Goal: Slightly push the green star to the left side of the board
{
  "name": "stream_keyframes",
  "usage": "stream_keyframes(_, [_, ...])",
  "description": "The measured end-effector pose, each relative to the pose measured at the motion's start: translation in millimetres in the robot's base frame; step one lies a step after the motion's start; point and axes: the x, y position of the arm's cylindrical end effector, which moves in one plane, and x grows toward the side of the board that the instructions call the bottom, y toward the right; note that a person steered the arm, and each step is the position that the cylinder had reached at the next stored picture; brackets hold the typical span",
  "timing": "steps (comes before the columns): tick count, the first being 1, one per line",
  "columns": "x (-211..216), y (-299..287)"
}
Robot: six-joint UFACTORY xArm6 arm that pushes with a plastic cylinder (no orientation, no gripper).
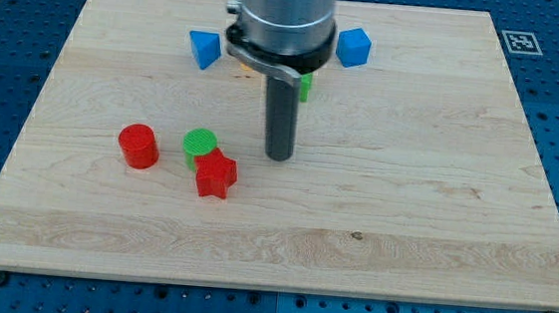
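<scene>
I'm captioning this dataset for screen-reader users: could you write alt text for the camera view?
A dark rod's tip rests on a wooden board, right of a green cylinder touching a red star. A red cylinder sits further left; two blue blocks lie near the top, a green block mostly hidden behind the rod.

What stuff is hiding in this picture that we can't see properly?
- Green block, camera view: only a sliver shows beside the rod; the arm hides the rest, so its shape can't be told.
- Something orange, camera view: just a thin edge shows under the arm's body.
- Arm's upper part: cut off by the view's top.
- My tip shows, right of the green cylinder.
</scene>
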Motion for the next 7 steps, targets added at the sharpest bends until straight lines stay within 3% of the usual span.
stream_keyframes(2, [-5, 65])
stream_keyframes(3, [-33, 80])
stream_keyframes(5, [-104, 78])
stream_keyframes(7, [-125, 37])
